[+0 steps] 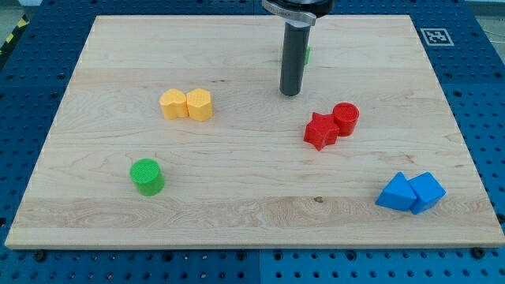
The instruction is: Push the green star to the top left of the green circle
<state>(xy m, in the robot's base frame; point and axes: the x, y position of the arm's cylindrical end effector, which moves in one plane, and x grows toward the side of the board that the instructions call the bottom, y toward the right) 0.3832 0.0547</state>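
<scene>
A pale wooden board (252,213) lies on a blue perforated table, seen from one camera. Reading from the view's left: a green circle (147,175) stands alone toward the lower left. Above and to its right, a yellow block (173,103) and a yellow hexagon-like block (200,104) sit touching. Near the top centre, my tip (291,92) rests on the board at the end of a dark rod. I have no pincer, so nothing opens, shuts or holds. The green star (307,54) is almost wholly hidden behind the rod, only a green sliver showing at its right edge. Right of my tip, lower, a red star (319,131) touches a red cylinder (346,118). At lower right, two blue blocks (410,192) touch.

My judgement of the risks: the star lies far from the green circle, so a long push could let it slip off my tip sideways, or drive it into the yellow pair. No containers are present.
</scene>
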